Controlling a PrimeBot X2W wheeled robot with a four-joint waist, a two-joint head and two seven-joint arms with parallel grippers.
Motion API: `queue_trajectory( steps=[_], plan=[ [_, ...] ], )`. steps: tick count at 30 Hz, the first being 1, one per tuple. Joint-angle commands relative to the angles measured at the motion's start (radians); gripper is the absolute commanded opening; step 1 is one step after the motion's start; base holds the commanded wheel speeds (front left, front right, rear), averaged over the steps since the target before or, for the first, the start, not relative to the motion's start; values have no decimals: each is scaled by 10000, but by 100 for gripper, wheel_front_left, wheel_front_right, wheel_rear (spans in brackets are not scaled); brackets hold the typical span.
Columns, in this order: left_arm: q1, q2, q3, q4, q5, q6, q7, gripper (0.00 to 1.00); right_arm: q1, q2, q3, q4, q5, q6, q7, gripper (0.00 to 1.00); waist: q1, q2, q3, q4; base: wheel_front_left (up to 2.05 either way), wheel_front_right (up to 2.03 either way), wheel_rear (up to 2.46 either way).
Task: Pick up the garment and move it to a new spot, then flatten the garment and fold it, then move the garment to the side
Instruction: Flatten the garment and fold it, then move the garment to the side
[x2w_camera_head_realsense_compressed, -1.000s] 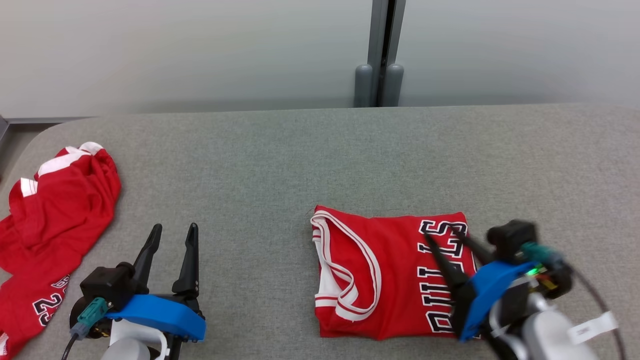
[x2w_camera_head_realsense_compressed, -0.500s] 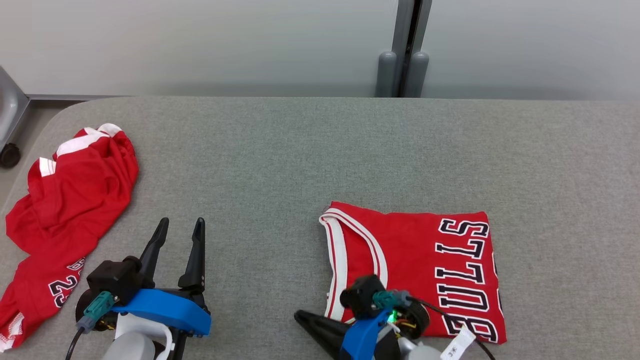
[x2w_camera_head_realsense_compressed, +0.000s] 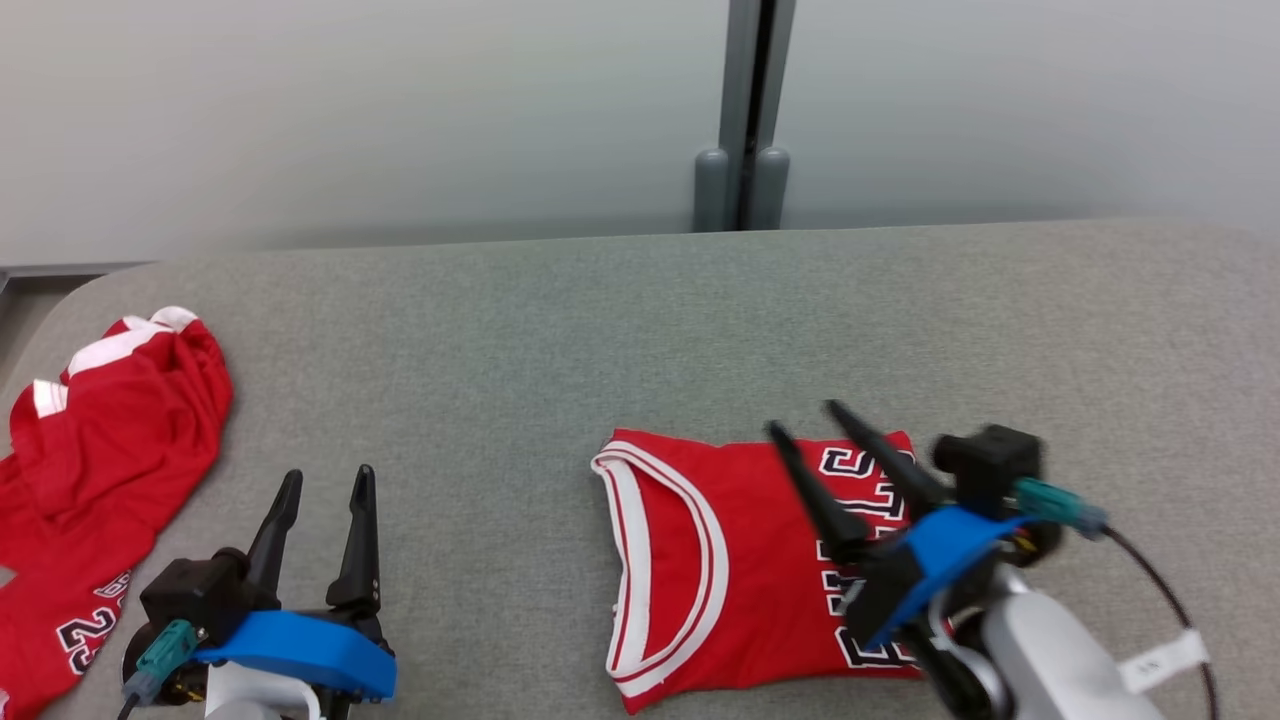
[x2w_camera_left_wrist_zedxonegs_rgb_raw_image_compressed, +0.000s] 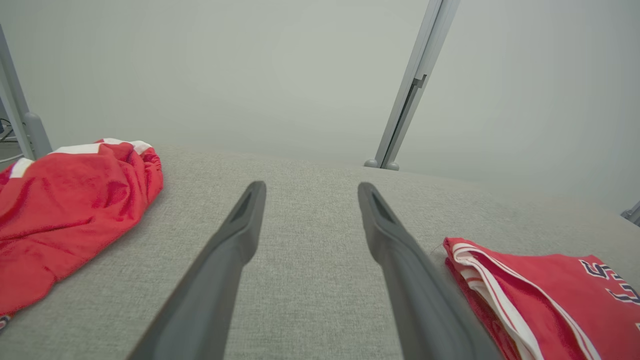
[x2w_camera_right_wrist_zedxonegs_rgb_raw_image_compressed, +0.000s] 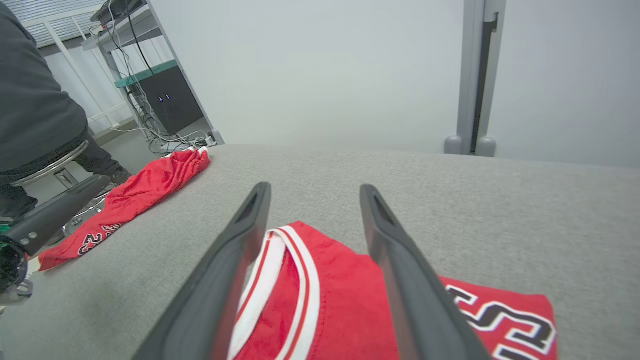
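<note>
even soft light, wide-angle edges

Out of sight
My right gripper (x2w_camera_head_realsense_compressed: 801, 417) covers the jersey (x2w_camera_head_realsense_compressed: 720, 560) lettering; the crumpled garment (x2w_camera_head_realsense_compressed: 110, 430) leaves the frame's left edge.

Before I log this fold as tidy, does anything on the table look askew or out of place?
The jersey lies folded, flat and fairly square. What stands out is the second red garment: it sits crumpled in an unfolded heap at the left edge of the table.
</note>
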Motion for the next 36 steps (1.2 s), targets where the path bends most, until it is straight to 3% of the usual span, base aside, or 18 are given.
queue_trajectory(
  steps=[1,7,12,36],
  plan=[
    [160,-17,109,-60,45,40,-27,100,391,-165,-539,-296,-335,2,-66,100,0,-1,-156,-181,0,0,0],
    [641,-83,415,-215,98,61,-27,100,1872,-382,-2949,-1403,-1426,2,-218,100,0,-1,-425,-497,0,0,0],
    [913,-155,612,-247,114,71,-27,100,2720,-202,-4086,-1741,-2026,2,-471,100,0,-1,-649,-662,0,0,0],
    [1062,-228,709,-79,270,112,-27,100,2558,-371,-3664,-208,-2035,2,-666,100,0,-1,-866,-617,0,0,0]
  ],
)
